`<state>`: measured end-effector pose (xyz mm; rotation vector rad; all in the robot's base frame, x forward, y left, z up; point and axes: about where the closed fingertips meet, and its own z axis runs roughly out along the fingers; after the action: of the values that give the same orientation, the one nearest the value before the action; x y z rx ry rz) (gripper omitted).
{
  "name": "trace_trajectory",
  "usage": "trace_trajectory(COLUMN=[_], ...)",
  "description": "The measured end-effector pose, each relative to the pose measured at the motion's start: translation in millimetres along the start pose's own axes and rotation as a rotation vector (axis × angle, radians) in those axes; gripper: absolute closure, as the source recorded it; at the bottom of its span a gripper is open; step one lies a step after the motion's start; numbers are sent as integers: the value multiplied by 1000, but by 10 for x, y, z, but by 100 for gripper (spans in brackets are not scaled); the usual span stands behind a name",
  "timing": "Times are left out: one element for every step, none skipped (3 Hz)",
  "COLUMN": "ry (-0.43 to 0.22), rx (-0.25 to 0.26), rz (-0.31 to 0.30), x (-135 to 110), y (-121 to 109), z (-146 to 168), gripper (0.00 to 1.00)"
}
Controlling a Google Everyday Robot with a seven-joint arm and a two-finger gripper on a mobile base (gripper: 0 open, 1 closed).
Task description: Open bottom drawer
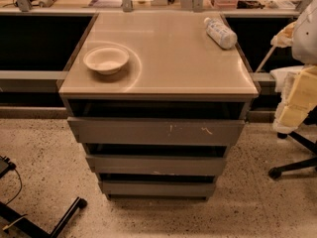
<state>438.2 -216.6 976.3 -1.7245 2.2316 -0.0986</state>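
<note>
A: Where's the bottom drawer (157, 188) sitting?

B: Lowest of three on the cabinet (183, 58), near the floor (39, 148), centre of shot. Plain grey front, no handle. It's sitting just under the mid front (156, 165), w/ a dark gap showing btwn them.

A: Is it sticking out?

B: Can't tell how far. Same dark gap is showing above the top front (156, 131) too, the tall one w/ pale scratches right of centre.

A: And the gripper?

B: It's showing at the right edge of the shot, spread wide open.

A: What's lying on top?

B: A pale bowl (106, 59) is sitting upright on the left side. A clear bottle (220, 32) is lying on its side at the far right corner. They're well apart.

A: Anything around the cabinet?

B: An office chair (292, 167) is standing to the right. Black stand legs (54, 222) are lying on the floor at near left.
</note>
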Motion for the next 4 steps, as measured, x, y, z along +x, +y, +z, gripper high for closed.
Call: trace_trajectory(ry=[0, -17, -90, -188], rx=[0, 2, 22, 46], rz=[0, -19, -76, -125], x=[0, -38, -68, -81], y=[0, 40, 351, 796], z=[0, 13, 50, 247], gripper=[0, 0, 0, 0])
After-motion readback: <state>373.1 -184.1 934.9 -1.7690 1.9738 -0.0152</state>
